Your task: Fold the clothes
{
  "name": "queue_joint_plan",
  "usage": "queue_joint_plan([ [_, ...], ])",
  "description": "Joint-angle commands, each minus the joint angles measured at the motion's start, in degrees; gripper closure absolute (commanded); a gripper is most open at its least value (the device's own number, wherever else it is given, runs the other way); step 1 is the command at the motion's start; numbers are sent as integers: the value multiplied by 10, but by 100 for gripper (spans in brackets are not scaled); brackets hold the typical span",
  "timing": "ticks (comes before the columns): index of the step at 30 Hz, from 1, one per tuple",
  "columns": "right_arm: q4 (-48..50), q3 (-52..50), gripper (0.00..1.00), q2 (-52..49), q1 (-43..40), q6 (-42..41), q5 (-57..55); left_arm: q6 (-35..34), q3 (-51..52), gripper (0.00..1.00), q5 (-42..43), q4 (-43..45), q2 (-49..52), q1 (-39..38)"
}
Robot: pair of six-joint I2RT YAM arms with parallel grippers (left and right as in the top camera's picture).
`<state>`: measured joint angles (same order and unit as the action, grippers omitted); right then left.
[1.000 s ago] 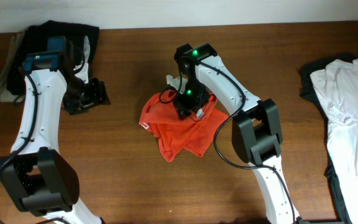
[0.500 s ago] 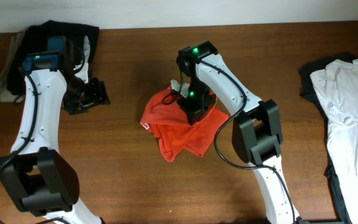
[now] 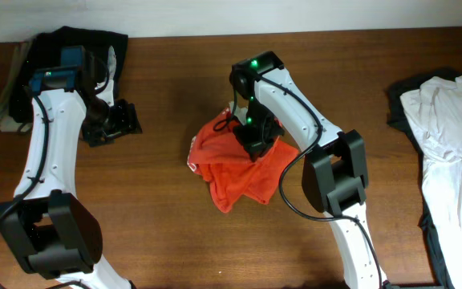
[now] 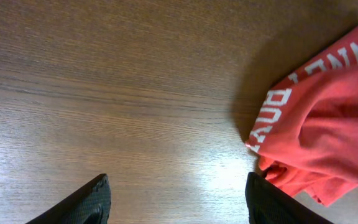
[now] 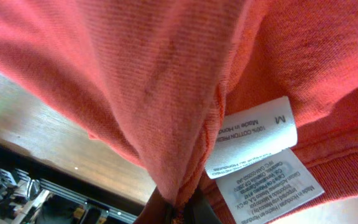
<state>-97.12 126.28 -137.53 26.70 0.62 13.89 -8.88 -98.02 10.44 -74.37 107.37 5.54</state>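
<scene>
From overhead, my right hand (image 3: pixel 252 146) is clamped on a fold of the crumpled red-orange cotton T-shirt (image 3: pixel 239 175) mid-way across the brown wooden surface (image 3: pixel 159 233). A second ago it stood half open, and the heap has since shifted slightly right, its long axis running from my pinch toward the near edge. My left wrist view shows my left hand (image 4: pixel 178 190) spread apart over bare wood beside the shirt, and my right wrist view shows the pinched fabric beside two white care labels (image 5: pixel 253 134).

The table (image 4: pixel 104 93) is grained wood with a soft sheen; the red-orange T-shirt (image 3: pixel 239 178) is matt knit cloth.
</scene>
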Motion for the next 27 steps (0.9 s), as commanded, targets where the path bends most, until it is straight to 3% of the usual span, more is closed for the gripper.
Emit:
queue_joint_plan([
  [1, -3, -41, 96, 59, 3, -58, -61, -5, 7, 31, -2, 0, 4, 2],
  [13, -2, -146, 96, 225, 2, -145, -145, -5, 7, 31, -2, 0, 4, 2],
  [27, 29, -384, 96, 226, 2, -237, -186, -5, 7, 30, -2, 0, 4, 2],
])
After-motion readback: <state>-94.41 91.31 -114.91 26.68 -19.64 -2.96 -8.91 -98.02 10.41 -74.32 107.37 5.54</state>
